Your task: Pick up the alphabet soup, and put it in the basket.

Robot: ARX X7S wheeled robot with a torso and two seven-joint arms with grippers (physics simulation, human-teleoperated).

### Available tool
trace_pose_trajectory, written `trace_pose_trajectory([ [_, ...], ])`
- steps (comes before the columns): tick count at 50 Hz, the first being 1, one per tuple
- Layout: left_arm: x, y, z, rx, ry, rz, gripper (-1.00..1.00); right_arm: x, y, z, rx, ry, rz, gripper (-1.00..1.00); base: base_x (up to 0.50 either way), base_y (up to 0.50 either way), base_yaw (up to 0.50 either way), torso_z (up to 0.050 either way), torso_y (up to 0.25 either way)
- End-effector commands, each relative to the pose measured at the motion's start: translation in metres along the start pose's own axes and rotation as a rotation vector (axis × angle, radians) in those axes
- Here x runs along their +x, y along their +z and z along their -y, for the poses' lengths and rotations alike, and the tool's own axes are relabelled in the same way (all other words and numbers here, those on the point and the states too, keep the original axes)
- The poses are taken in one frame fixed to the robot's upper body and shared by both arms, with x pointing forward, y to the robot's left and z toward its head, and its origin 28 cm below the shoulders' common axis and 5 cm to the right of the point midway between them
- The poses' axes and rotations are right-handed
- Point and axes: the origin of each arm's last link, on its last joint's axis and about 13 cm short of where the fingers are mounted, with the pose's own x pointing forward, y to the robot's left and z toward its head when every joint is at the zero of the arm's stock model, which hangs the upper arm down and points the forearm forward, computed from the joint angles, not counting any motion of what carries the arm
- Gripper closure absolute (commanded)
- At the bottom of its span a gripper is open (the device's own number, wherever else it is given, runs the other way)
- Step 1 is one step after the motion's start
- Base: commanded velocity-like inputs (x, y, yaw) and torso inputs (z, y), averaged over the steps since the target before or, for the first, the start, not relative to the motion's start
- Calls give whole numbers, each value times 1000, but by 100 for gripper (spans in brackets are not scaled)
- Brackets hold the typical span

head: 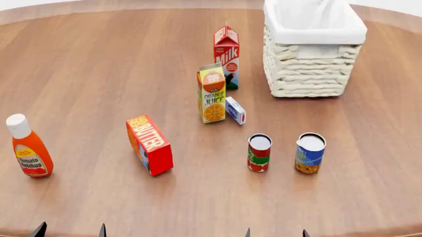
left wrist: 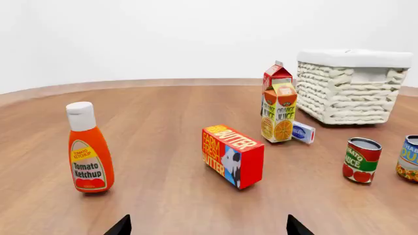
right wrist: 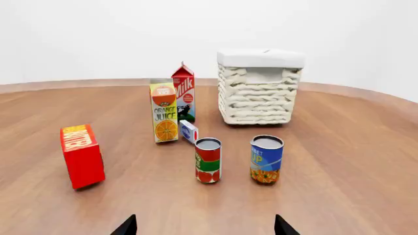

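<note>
The alphabet soup (head: 310, 152) is a small can with a silver top and a blue label, standing upright on the table; the right wrist view shows the alphabet soup (right wrist: 267, 159) ahead of the jaws, and the left wrist view catches the alphabet soup (left wrist: 409, 158) at its edge. The basket (head: 313, 61) is cream wicker with a white liner, standing beyond the can. My right gripper (head: 275, 232) is open at the near table edge, well short of the can. My left gripper (head: 69, 230) is also open, nothing between its fingers.
A red-and-green can (head: 259, 152) stands just left of the soup. An orange juice carton (head: 212, 93), milk carton (head: 226, 51) and small white-blue box (head: 235, 110) stand farther back. A red butter box (head: 149, 144) and ketchup bottle (head: 29, 146) stand to the left.
</note>
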Motion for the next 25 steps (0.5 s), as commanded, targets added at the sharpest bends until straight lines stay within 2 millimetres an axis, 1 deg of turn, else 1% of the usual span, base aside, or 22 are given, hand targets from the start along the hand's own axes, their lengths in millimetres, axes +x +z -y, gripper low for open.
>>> trace_pose_trajectory([
  [1,0,0,0,-1,2,0,-100,-1,2,-1,21,14,11,-100,0,0,0,0,0],
  [7,1,1,0,3,3,0,-100,-1,3,-1,23,18,18,-100,0,0,0,0,0],
  [13,1,5,0,18,17,38,-100,-6,13,-2,1,3,67,-100,0,0,0,0,0],
  [16,-3,11,0,28,26,82,-100,-9,18,-3,14,7,89,-100,0,0,0,0,0],
  [19,-9,19,0,46,36,138,-100,-16,28,-2,28,14,129,-100,0,0,0,0,0],
  [25,-14,24,-2,50,48,189,-100,-26,38,-2,38,14,174,-100,0,0,0,0,0],
])
